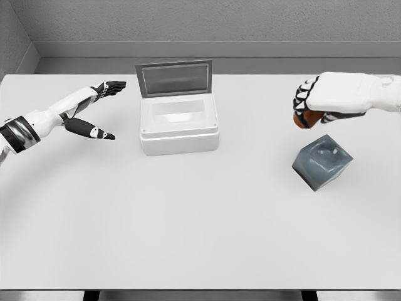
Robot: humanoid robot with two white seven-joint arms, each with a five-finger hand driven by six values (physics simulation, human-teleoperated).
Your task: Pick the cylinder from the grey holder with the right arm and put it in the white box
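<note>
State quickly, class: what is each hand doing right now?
Left hand: open, fingers spread, holding nothing.
Right hand: closed around the small reddish-brown cylinder, lifted clear of the grey cube-shaped holder.

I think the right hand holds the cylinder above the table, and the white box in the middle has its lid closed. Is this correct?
Not quite. The head view shows the white box with its lid standing open behind it, not closed. The rest holds: the right hand is closed around the reddish-brown cylinder, lifted above the table beside the grey holder.
</note>
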